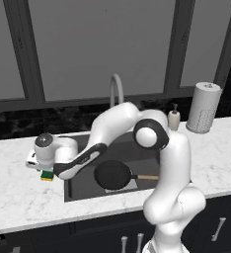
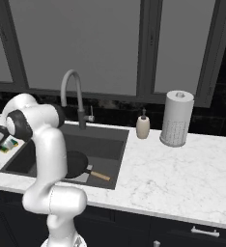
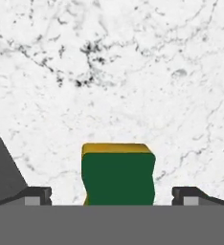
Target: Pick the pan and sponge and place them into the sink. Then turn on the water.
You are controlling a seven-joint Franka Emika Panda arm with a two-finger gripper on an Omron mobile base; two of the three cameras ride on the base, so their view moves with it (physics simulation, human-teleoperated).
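The black pan point(image 1: 112, 174) lies on the floor of the dark sink point(image 1: 80, 188) with its wooden handle point(image 2: 100, 176) pointing right. On the white marble counter just left of the basin sits the green and yellow sponge point(image 1: 47, 175). My gripper point(image 1: 43, 169) hangs straight over it, open. In the hand view the sponge point(image 3: 118, 174) lies between the two fingertips point(image 3: 37, 195), with a gap on each side. From the right base view the sponge point(image 2: 9, 144) peeks out beside the hand. No water is in view at the grey gooseneck faucet point(image 1: 116, 89).
A soap bottle point(image 1: 174, 118) and a paper towel roll point(image 1: 204, 107) stand on the counter to the right of the sink. Dark windows line the back wall. Marble counter spreads left of the sponge.
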